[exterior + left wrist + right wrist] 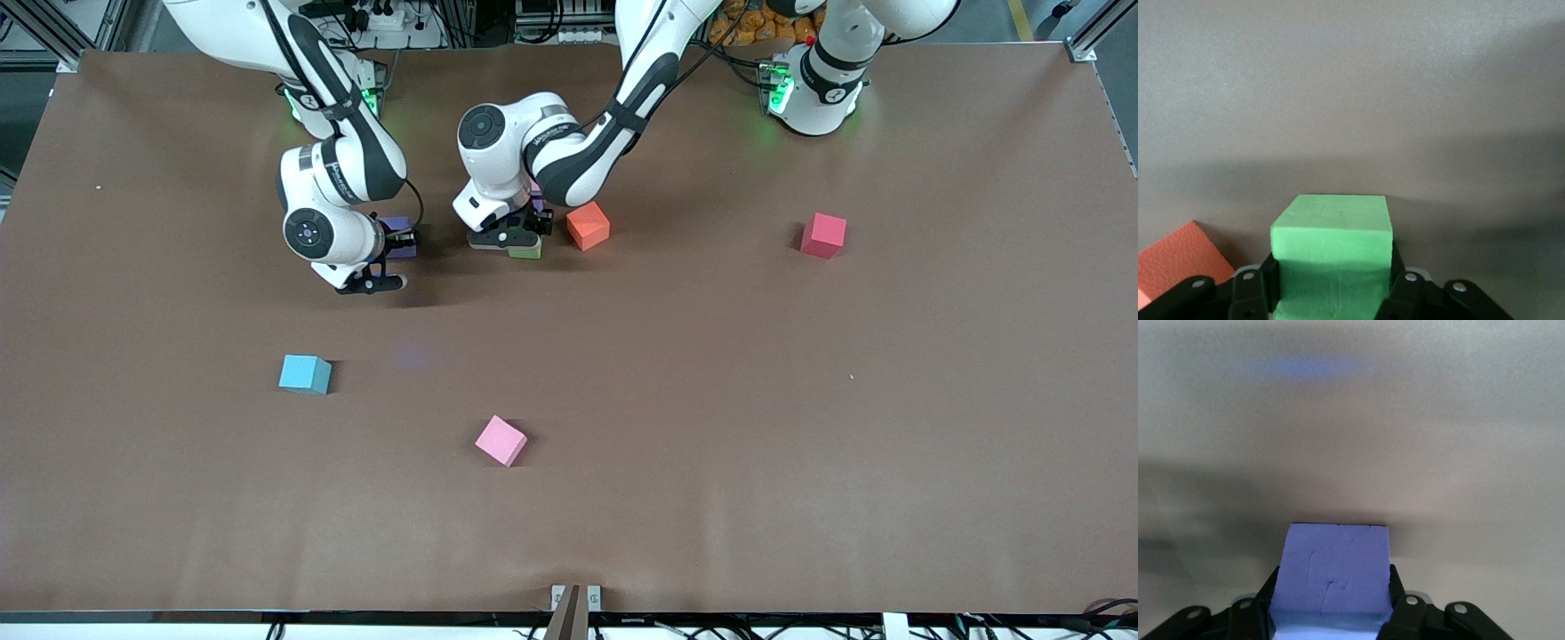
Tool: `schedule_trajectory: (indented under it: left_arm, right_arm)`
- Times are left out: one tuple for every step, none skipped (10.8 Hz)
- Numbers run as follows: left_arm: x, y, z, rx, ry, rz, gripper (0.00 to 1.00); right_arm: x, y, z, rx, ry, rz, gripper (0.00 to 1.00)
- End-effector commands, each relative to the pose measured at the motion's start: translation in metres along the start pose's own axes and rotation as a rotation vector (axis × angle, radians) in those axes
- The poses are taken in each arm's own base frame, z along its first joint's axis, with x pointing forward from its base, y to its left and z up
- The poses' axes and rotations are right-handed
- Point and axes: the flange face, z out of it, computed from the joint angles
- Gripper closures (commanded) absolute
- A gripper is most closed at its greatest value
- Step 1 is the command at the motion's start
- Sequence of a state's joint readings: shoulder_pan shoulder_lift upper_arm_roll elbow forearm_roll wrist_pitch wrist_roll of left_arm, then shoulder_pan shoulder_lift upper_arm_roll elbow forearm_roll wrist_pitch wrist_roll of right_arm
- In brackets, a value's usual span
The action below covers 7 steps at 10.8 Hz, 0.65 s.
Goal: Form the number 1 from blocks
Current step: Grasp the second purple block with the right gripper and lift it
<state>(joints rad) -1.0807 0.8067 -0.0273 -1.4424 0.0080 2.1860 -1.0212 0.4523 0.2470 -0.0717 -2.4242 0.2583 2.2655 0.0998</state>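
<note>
My left gripper (518, 238) is shut on the green block (1331, 230), its fingers (1261, 283) pressed against two opposite sides. It is low over the table, right beside the orange block (588, 225), a corner of which shows in the left wrist view (1178, 257). My right gripper (394, 242) is shut on a purple block (1336, 567), low over the table toward the right arm's end. That purple block (399, 233) is partly hidden by the hand. The pale pink block (500, 440) lies alone, much nearer the front camera.
A cyan cube (305, 373) sits nearer the front camera than the right gripper. A red cube (823, 235) lies toward the left arm's end of the table. The brown table (800, 427) is bare around them.
</note>
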Motion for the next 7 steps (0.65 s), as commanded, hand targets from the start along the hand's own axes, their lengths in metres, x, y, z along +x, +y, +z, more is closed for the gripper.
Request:
schedule_trajectory:
  left_arm:
    - [-0.006, 0.003, -0.008, 0.000, -0.018, -0.025, 0.99]
    - [-0.007, 0.003, -0.006, 0.002, -0.021, -0.045, 0.30]
    - [-0.011, 0.005, -0.003, 0.010, -0.017, -0.060, 0.00]
    - [-0.014, 0.006, -0.003, 0.010, -0.017, -0.066, 0.00]
    - [-0.013, 0.006, -0.004, 0.009, -0.015, -0.068, 0.00]
    - [-0.010, 0.004, -0.007, 0.010, -0.013, -0.078, 0.00]
    - [-0.005, 0.000, -0.017, 0.016, -0.009, -0.106, 0.00]
  right_arm:
    - [0.001, 0.000, -0.029, 0.045, 0.056, 0.013, 0.60]
    - [0.005, -0.004, -0.049, 0.056, 0.095, 0.005, 0.60]
    - [0.011, -0.002, -0.065, 0.059, 0.127, 0.003, 0.60]
    - [0.019, 0.001, -0.080, 0.068, 0.152, 0.006, 0.59]
    - [0.023, 0.000, -0.088, 0.072, 0.169, 0.003, 0.57]
    - [0.025, -0.002, -0.095, 0.076, 0.184, 0.003, 0.57]
    - [0.028, -0.010, -0.104, 0.079, 0.209, -0.003, 0.57]
